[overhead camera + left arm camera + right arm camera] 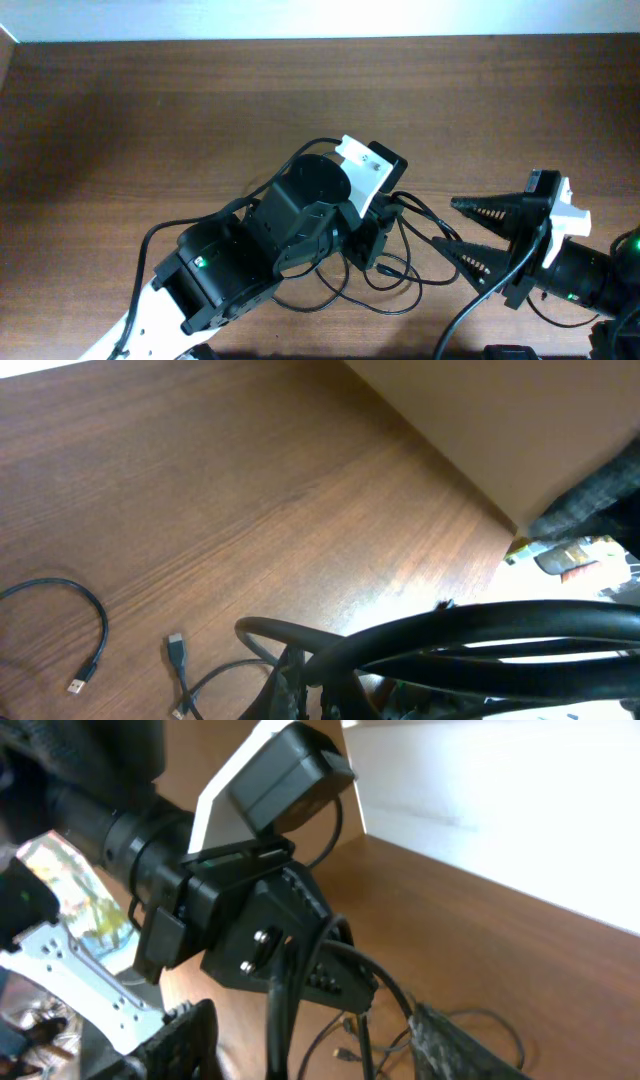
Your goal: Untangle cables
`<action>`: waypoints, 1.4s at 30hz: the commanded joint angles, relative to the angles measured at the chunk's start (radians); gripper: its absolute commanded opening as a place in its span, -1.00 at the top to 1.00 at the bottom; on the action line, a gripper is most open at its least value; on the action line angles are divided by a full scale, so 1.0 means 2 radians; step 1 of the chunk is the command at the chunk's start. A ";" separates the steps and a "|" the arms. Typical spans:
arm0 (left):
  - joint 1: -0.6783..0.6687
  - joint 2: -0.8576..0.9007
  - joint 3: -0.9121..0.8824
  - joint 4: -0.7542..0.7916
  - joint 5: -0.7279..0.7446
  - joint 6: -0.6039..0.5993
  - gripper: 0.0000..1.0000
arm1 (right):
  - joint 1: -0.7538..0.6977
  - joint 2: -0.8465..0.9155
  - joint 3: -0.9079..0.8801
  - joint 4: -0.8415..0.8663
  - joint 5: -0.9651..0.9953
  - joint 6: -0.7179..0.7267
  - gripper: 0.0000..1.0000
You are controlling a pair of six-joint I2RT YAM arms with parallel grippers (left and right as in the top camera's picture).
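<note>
Cables (405, 262) lie looped over one another on the wooden table (200, 100), partly under my left gripper (372, 248), whose jaws I cannot read, my right gripper (456, 228) spread wide just beside them, so I judge most untangling remains.

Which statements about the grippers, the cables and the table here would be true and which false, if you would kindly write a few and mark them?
1. The right gripper is wide open. True.
2. The cables are white. False: they are black.
3. The table has a brown wooden top. True.
4. The left gripper is parked far from the cables. False: it points down right at the tangle.
5. In the left wrist view, a cable ends in a plug lying on the table. True.
</note>
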 commanded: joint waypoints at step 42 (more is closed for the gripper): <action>0.000 -0.017 0.004 0.029 0.101 0.112 1.00 | -0.002 0.013 0.004 -0.140 0.505 0.066 -0.98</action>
